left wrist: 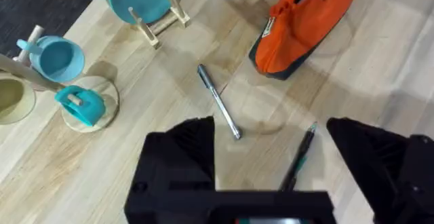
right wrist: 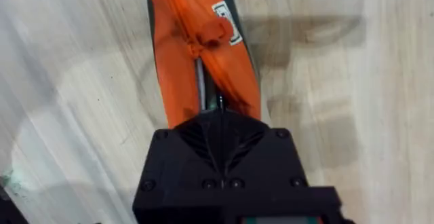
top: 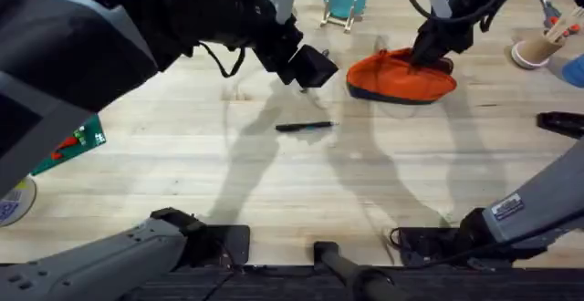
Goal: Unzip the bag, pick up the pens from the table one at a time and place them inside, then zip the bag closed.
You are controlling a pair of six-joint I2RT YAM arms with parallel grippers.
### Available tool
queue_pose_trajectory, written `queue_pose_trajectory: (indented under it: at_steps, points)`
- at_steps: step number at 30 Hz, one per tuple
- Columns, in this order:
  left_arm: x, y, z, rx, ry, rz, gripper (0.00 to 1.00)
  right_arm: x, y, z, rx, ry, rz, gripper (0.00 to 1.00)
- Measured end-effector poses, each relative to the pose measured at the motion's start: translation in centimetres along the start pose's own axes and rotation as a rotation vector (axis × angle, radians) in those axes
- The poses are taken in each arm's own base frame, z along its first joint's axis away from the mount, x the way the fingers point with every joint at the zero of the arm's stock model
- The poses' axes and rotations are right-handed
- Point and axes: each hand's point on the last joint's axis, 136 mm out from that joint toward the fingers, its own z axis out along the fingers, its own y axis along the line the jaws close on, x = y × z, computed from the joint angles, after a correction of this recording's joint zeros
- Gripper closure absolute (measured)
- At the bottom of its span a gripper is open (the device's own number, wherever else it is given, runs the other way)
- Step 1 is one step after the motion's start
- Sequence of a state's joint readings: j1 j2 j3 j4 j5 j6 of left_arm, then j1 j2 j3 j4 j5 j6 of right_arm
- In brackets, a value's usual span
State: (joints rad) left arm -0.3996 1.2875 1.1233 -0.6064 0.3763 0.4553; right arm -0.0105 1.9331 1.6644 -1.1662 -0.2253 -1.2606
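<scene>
Right wrist view: right gripper (right wrist: 218, 108) fingers pressed together on the zipper line of the orange bag (right wrist: 203, 41), apparently putting a pen in, which I can't make out; a narrow slit shows along the seam, bag only partly open, a pen visible inside. Left wrist view: left gripper (left wrist: 271, 149) fingers spread wide, holding nothing, hovering over the table (left wrist: 102, 176) with the silver pen (left wrist: 218, 102) just past its fingertips in frame centre and the black pen (left wrist: 298, 159) lying between the fingers at lower centre. Overhead: bag (top: 401, 76) sits upper right of centre with the right gripper (top: 429, 53) on top of it; black pen (top: 306, 127) lies mid-frame, well apart from the bag; left gripper (top: 310, 67) hangs just above-left of it. Judgement: bag already unzipped, pens being loaded. Next move calls for the right arm to release the pen into the bag. Then left drops on one pen. Pale cup (top: 534, 50) with sticks at right edge, not task-relevant.
</scene>
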Motion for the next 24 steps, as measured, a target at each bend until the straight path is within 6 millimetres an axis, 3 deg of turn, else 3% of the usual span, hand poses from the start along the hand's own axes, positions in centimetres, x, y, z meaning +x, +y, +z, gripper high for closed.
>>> queue_pose_trajectory:
  at_steps: [11,14,19,20,24]
  points:
    - [0.0,0.0,0.0,0.000,0.000,0.000,0.007,0.4,1.3,1.4,-0.049,0.016,0.004,0.967]
    - [0.0,0.0,0.0,0.000,0.000,0.000,0.007,0.4,1.4,1.4,-0.050,0.016,0.008,0.774]
    - [0.0,0.0,0.0,0.000,0.000,0.000,0.007,0.4,1.7,1.5,-0.061,0.020,0.007,0.083]
    - [0.0,0.0,0.0,0.000,0.000,0.000,0.007,0.4,1.7,1.5,-0.063,0.020,0.003,0.024]
    - [0.0,0.0,0.0,0.000,0.000,0.000,0.007,0.3,1.8,1.5,-0.063,0.020,0.001,0.005]
